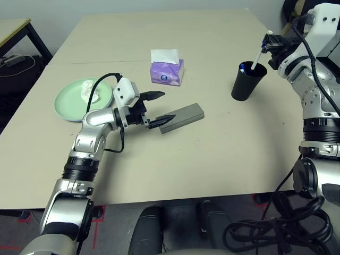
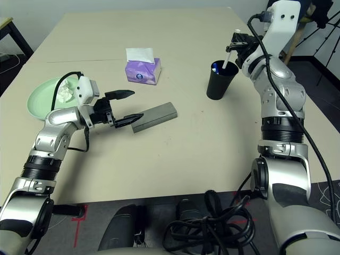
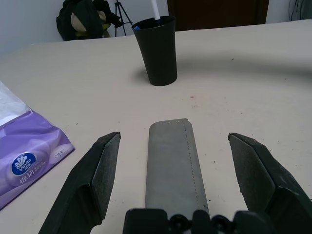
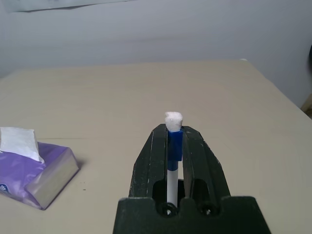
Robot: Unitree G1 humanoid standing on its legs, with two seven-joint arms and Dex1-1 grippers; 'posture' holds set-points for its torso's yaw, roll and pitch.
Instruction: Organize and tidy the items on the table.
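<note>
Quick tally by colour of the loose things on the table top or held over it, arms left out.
Green: 1, plate
White: 1, tissue wad on that plate
Purple: 1, tissue box
Grey: 1, glasses case
Black: 1, cup
Blue and white: 1, pen
Total: 6

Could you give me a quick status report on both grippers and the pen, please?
Right gripper shut on the pen, lower end in the black cup. Left gripper open above the glasses case, not gripping. Nothing in the way.
</note>
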